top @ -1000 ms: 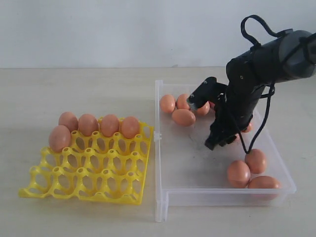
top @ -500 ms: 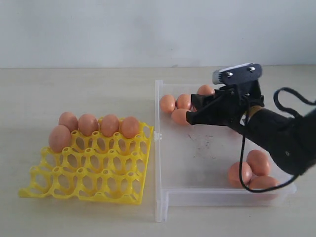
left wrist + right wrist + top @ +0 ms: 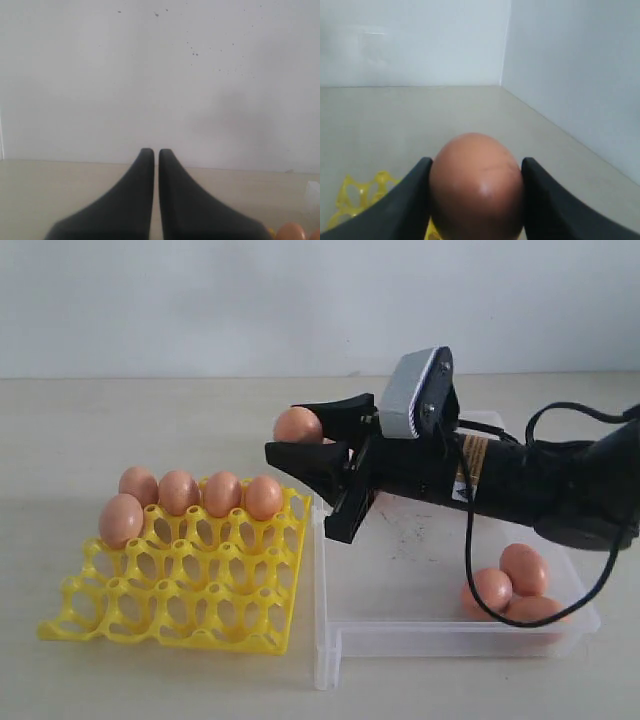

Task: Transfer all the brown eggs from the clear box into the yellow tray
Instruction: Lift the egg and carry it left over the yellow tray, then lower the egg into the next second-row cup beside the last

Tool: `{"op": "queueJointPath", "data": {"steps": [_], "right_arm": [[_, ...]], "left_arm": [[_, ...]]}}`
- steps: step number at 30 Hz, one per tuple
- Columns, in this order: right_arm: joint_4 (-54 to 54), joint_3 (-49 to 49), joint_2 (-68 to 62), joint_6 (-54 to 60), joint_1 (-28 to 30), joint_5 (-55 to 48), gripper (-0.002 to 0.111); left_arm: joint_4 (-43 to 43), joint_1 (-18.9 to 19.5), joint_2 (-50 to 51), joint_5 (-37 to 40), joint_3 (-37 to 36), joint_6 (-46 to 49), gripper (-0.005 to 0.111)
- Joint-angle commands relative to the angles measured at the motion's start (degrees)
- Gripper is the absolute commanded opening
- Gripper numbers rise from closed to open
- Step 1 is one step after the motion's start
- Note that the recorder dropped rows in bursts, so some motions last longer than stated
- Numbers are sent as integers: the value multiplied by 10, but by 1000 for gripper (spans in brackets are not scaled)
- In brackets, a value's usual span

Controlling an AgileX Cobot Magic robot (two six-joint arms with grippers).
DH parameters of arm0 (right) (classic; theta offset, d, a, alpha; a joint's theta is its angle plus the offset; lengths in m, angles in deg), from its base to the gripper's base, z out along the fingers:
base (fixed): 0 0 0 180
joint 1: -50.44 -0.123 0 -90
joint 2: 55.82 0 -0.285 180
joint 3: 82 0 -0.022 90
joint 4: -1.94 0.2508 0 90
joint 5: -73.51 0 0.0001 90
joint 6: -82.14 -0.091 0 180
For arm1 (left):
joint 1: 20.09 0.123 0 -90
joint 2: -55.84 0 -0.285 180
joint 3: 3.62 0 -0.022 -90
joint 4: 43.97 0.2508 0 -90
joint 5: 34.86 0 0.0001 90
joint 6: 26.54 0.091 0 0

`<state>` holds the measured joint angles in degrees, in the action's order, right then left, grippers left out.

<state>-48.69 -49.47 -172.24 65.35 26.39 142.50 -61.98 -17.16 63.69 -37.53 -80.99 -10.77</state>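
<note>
My right claw [image 3: 288,432] is closed on one brown egg [image 3: 297,424], raised near where the clear box [image 3: 400,575] meets the yellow tray [image 3: 180,590]. My left claw [image 3: 156,154] is closed, empty.

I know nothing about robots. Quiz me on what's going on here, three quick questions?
1. True or false: the right claw grips an egg.
2. How many eggs sit in the tray?
3. The left claw is: A wide open, B shut and empty, C holding an egg.

Key: 1 true; 2 five; 3 B.
</note>
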Motion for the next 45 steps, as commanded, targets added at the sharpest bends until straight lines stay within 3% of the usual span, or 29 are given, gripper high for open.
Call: {"op": "queueJointPath", "data": {"steps": [1,5,17,21,32,39,45], "right_arm": [[-45,-57,-27,-13,1,10,0],[-36,-98,-81,-24,-9,10,0],[-92,-283,-241,-24,-132,10,0],[-94,-322,-258,-61,-152,-49,0],[-76,-333,-259,-124,-155,-113,0],[68,-333,-259,-284,-155,-204,0],[9,-333,-258,-267,-159,-192,0]], "left_arm": [[-3,-2,-1,-3,2,2,4],[-3,-2,-1,-3,2,2,4],[-3,-2,-1,-3,2,2,4],[-3,-2,-1,-3,2,2,4],[-3,-2,-1,-3,2,2,4],[-3,-2,-1,-3,2,2,4],[-3,-2,-1,-3,2,2,4]]}}
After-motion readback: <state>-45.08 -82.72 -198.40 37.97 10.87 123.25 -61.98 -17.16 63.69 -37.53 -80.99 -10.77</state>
